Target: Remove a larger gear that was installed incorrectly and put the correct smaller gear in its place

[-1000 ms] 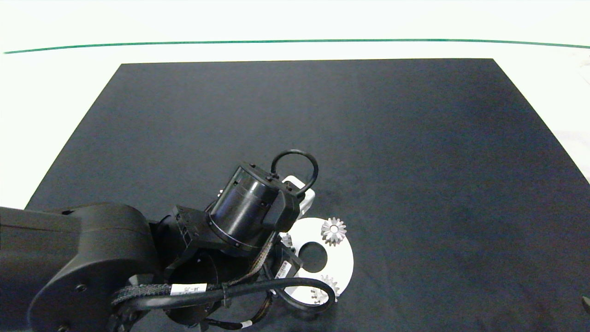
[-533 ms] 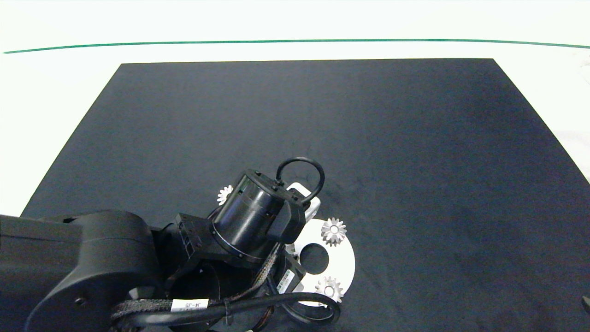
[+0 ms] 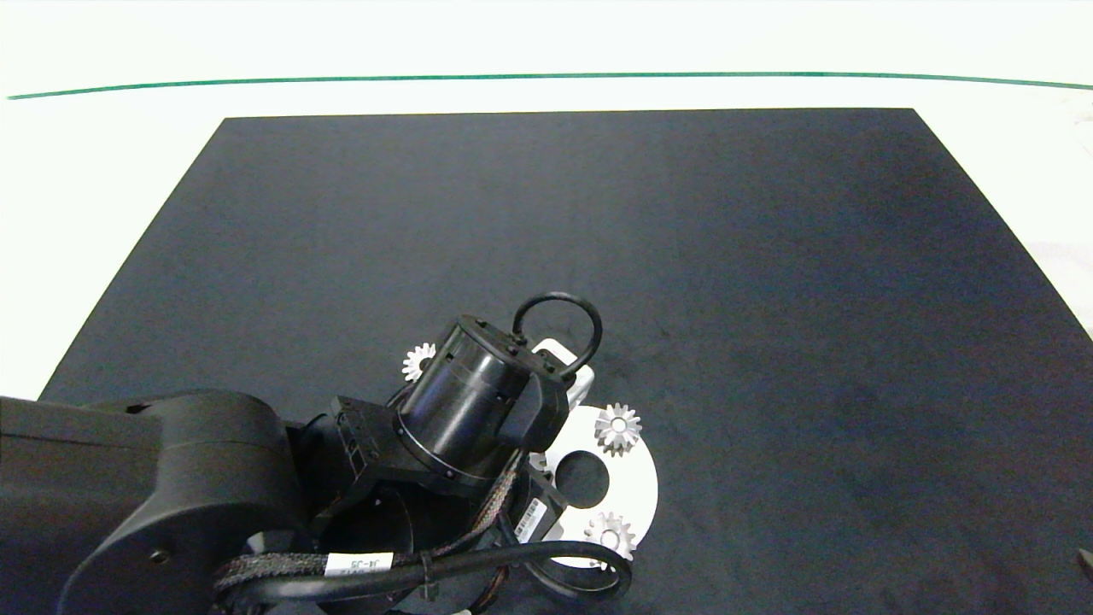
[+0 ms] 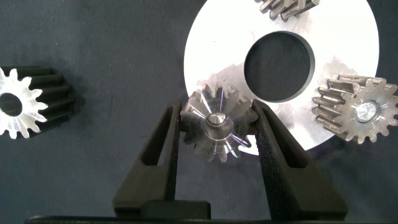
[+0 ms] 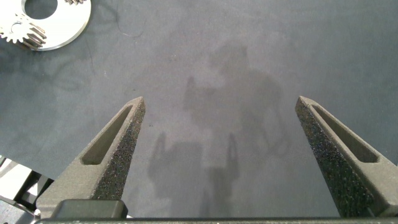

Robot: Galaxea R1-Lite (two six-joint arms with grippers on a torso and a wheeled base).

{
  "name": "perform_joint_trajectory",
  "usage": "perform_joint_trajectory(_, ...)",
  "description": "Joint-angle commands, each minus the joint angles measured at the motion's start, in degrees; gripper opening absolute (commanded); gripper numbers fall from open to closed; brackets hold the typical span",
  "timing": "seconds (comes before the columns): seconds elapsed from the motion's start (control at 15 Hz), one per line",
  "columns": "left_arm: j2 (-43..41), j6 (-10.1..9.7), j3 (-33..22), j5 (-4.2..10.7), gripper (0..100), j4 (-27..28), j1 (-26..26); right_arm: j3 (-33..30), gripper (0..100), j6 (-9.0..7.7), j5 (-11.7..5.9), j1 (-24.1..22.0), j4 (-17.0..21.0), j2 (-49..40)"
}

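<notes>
The larger gear (image 4: 217, 127) sits on the white disc (image 4: 348, 43) beside its centre hole, a pin showing in its hub. My left gripper (image 4: 217, 109) is shut on it, one finger against the teeth on each side. In the head view the left wrist hides this grip, and only the disc's right part (image 3: 636, 487) shows. The smaller gear (image 4: 18, 102), with a dark round centre hole, lies flat on the mat (image 3: 417, 361) just beyond the left wrist. My right gripper (image 5: 219, 99) hangs open over bare mat, far from the disc.
Two grey-silver gears with pale hubs sit on the disc, one at the far side (image 3: 617, 427) and one at the near side (image 3: 610, 534). The black mat (image 3: 768, 256) lies on a white table. The left arm's cable loops over the disc's near edge.
The left wrist shifted slightly right and toward the disc, uncovering the smaller gear on the mat. The disc slid a little to the right. Little has moved in the last half second.
</notes>
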Motion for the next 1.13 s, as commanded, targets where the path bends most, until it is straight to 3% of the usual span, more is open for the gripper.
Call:
perform_joint_trajectory(0.07,0.0,0.01,-0.1,0.22,100,0.0,0.1,0.0,100,-0.12,0.06,0.0,0.1,0.1)
perform_joint_trajectory(0.47,-0.3,-0.34,-1.5,0.22,100,-0.1,1.7,0.0,100,-0.20,-0.12,0.0,0.1,0.0)
perform_joint_trajectory(0.73,-1.5,-0.69,-3.8,0.30,100,-0.8,12.5,-0.1,100,-0.12,-0.20,0.1,0.0,-1.3)
perform_joint_trajectory(0.8,-2.9,-1.39,-2.8,0.48,100,-1.3,13.7,-0.3,100,-0.03,-0.12,0.2,-0.2,-1.3)
perform_joint_trajectory(0.87,-7.6,-5.96,0.5,1.01,100,-2.6,15.4,-0.5,100,0.06,-0.12,0.0,-1.2,-1.6)
perform_joint_trajectory(0.93,-11.0,-8.42,0.7,1.01,100,-3.3,16.2,-0.8,100,0.15,-0.29,-0.1,-2.1,-2.4)
perform_joint_trajectory(1.0,-13.6,-9.57,0.8,1.18,100,-4.2,18.1,-1.4,100,0.50,-0.73,-0.4,-2.4,-3.1)
perform_joint_trajectory(1.13,-21.7,-8.78,1.0,3.20,100,-5.0,21.0,-1.7,100,3.58,-4.69,-2.8,-2.4,-3.8)
